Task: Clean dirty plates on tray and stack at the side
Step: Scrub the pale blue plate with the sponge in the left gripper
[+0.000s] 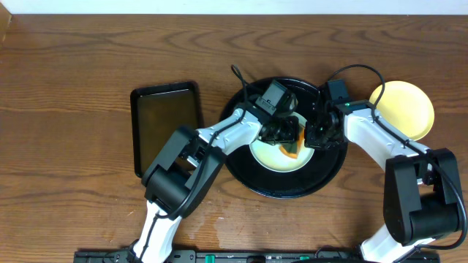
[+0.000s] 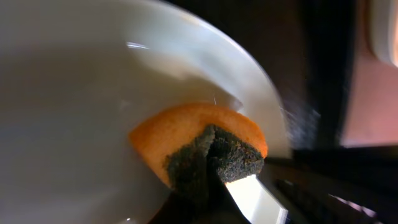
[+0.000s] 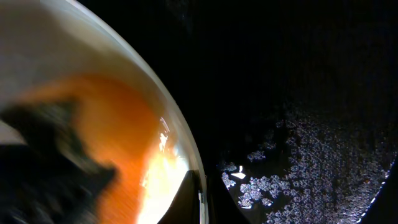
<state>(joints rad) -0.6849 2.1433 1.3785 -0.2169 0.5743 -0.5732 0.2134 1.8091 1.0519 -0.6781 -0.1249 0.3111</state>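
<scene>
My left gripper is clamped on an orange sponge with a dark scrub side, and the sponge lies against the pale plate in the round black tray. My right gripper sits at that plate's right rim; I cannot tell whether it pinches it. A yellow plate rests on the table just right of the tray.

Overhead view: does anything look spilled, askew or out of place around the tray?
Nothing clearly wrong. The plate sits inside the round black tray, the left gripper pressing an orange sponge on it. Only a faint shiny patch on the table, possibly water.
</scene>
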